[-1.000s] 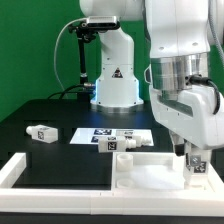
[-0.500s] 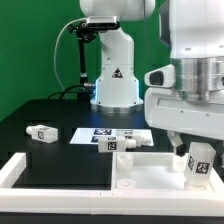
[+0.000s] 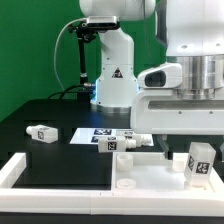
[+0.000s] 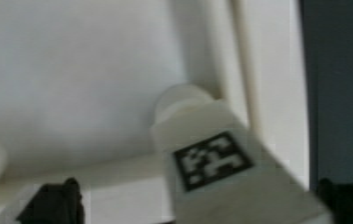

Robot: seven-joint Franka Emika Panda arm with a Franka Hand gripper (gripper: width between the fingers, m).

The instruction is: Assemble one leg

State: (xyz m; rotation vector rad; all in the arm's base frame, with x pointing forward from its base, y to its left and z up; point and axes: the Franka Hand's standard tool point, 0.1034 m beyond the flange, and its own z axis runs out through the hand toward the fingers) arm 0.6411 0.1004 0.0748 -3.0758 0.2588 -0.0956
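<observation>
A leg [image 3: 200, 161], chunky white plastic block w/ black-and-white square tag on its face, is standing upright at the exterior view's right, on the large white panel [image 3: 150, 178], a tray-like piece w/ raised rims and smooth matte surface. In the wrist view the same leg [image 4: 205, 150] is being seen as a tapering white form w/ a rounded end, tag facing the camera, betw. the two dark fingertips [image 4: 57, 200] at the frame's edge; the gripper [image 4: 198, 203] is being kept open, jaws farther apart than the block is wide. The leg's lower end is touching the panel. Arm body, bulky white w/ grey collar, is blocking much of the exterior view's right. Other legs are lying around: one [image 3: 41, 132] on black table [image 3: 60, 155] toward the exterior view's left, one more [image 3: 122, 141] by the marker board [image 3: 100, 133], near the panel's far rim. Green backdrop behind.
</observation>
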